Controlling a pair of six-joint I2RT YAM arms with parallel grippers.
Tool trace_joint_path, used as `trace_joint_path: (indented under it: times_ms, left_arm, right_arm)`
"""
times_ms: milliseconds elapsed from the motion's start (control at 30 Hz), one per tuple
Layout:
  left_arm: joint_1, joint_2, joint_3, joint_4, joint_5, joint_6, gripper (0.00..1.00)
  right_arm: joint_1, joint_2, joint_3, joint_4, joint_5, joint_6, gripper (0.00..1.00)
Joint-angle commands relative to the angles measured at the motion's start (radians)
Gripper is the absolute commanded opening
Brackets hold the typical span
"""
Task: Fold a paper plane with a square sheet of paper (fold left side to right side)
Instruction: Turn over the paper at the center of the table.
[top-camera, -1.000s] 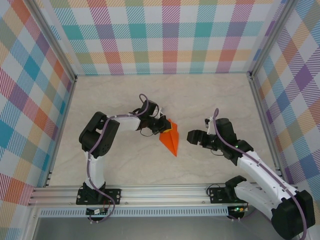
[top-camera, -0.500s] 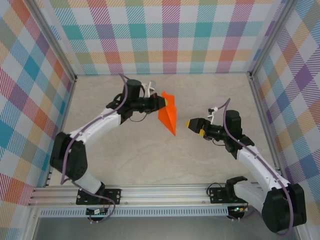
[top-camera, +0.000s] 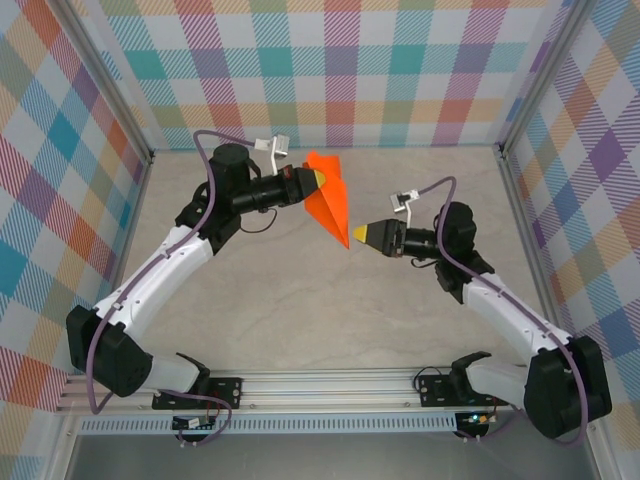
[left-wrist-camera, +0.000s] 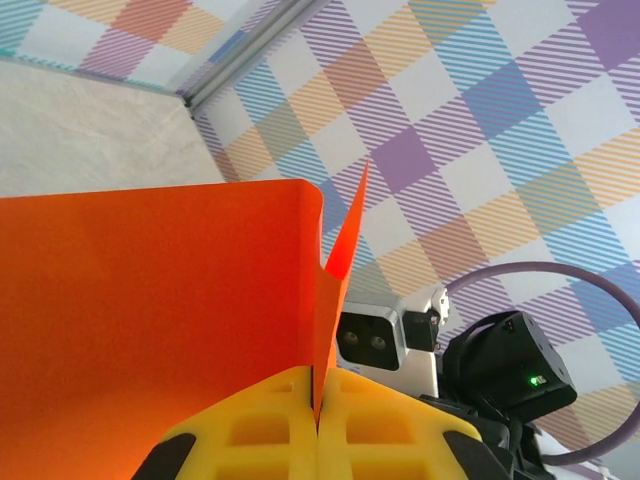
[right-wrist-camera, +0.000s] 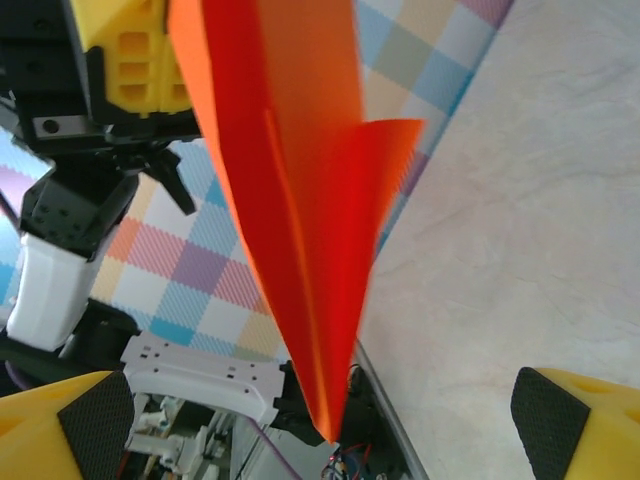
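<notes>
The square sheet of paper now stands as a bright orange paper plane (top-camera: 328, 200), a slim dart held above the table with its point toward the near right. My left gripper (top-camera: 315, 180) is shut on its wide rear end. In the left wrist view the yellow pads (left-wrist-camera: 250, 430) pinch the folded edge of the paper plane (left-wrist-camera: 150, 310). My right gripper (top-camera: 358, 236) is open, just right of the dart's point. In the right wrist view the point of the paper plane (right-wrist-camera: 290, 200) hangs between the spread fingertips (right-wrist-camera: 70, 420), touching neither.
Plaid walls (top-camera: 340, 60) with metal corner posts (top-camera: 530, 110) close in the marbled table (top-camera: 300, 310) at the back and on both sides. An aluminium rail (top-camera: 320, 385) runs along the near edge by the arm bases.
My left arm has lifted the paper plane off the table and swung it back and up. My right gripper has opened wider and moved up to the dart's point.
</notes>
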Motion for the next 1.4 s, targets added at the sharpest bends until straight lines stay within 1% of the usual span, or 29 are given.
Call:
trace_joint_path:
  times_ms: [0, 133, 233, 367, 533, 633, 700, 800, 833, 867, 933, 1000, 1033, 1100, 1200, 1233, 1267, 1367]
  left_arm:
    - [0.005, -0.020, 0.010, 0.096, 0.061, -0.054, 0.00]
    - [0.004, -0.030, -0.007, 0.142, 0.094, -0.092, 0.00]
    - [0.001, -0.030, -0.017, 0.150, 0.102, -0.103, 0.00]
    - [0.000, -0.033, -0.039, 0.148, 0.102, -0.107, 0.00]
    - [0.000, -0.032, -0.065, 0.143, 0.100, -0.107, 0.00]
    - [0.000, -0.030, -0.072, 0.136, 0.102, -0.104, 0.00]
    - [0.001, -0.027, -0.076, 0.124, 0.100, -0.096, 0.02]
    - [0.000, -0.030, -0.076, 0.082, 0.086, -0.066, 0.11]
    - [0.000, -0.032, -0.075, 0.060, 0.075, -0.051, 0.16]
    - [0.000, -0.034, -0.071, 0.029, 0.062, -0.030, 0.22]
    - [0.002, -0.038, -0.059, -0.037, 0.036, 0.015, 0.29]
    - [0.001, -0.048, -0.036, -0.145, -0.018, 0.086, 0.43]
    - [0.002, -0.057, -0.022, -0.217, -0.064, 0.128, 0.50]
    - [0.001, -0.083, -0.004, -0.350, -0.169, 0.205, 0.59]
    - [0.001, -0.145, -0.009, -0.463, -0.351, 0.265, 0.67]
    - [0.002, -0.172, -0.019, -0.483, -0.412, 0.275, 0.69]
    - [0.001, -0.203, -0.031, -0.500, -0.475, 0.275, 0.70]
    - [0.002, -0.303, -0.080, -0.510, -0.643, 0.258, 0.72]
  right_arm:
    - [0.043, 0.054, 0.066, 0.105, -0.007, 0.033, 1.00]
    - [0.089, 0.103, 0.115, 0.115, 0.007, 0.044, 0.99]
    - [0.103, 0.104, 0.137, 0.111, 0.009, 0.039, 0.85]
    - [0.103, 0.079, 0.136, 0.062, 0.028, 0.016, 0.63]
    - [0.103, 0.052, 0.125, -0.006, 0.048, -0.022, 0.45]
    - [0.104, 0.037, 0.128, -0.058, 0.058, -0.053, 0.36]
    - [0.104, 0.029, 0.128, -0.096, 0.068, -0.076, 0.30]
    - [0.103, 0.011, 0.135, -0.181, 0.093, -0.130, 0.20]
    - [0.104, 0.005, 0.138, -0.214, 0.107, -0.150, 0.16]
    - [0.103, -0.001, 0.141, -0.253, 0.122, -0.175, 0.15]
    - [0.104, -0.010, 0.158, -0.353, 0.148, -0.233, 0.11]
    - [0.104, -0.024, 0.178, -0.468, 0.193, -0.305, 0.08]
    - [0.107, -0.030, 0.195, -0.544, 0.228, -0.352, 0.07]
    - [0.118, -0.037, 0.233, -0.699, 0.321, -0.446, 0.06]
    - [0.183, -0.023, 0.313, -0.943, 0.563, -0.589, 0.06]
    - [0.228, -0.002, 0.349, -1.029, 0.677, -0.635, 0.06]
    - [0.283, 0.029, 0.394, -1.115, 0.820, -0.669, 0.05]
    - [0.436, 0.162, 0.515, -1.339, 1.222, -0.698, 0.04]
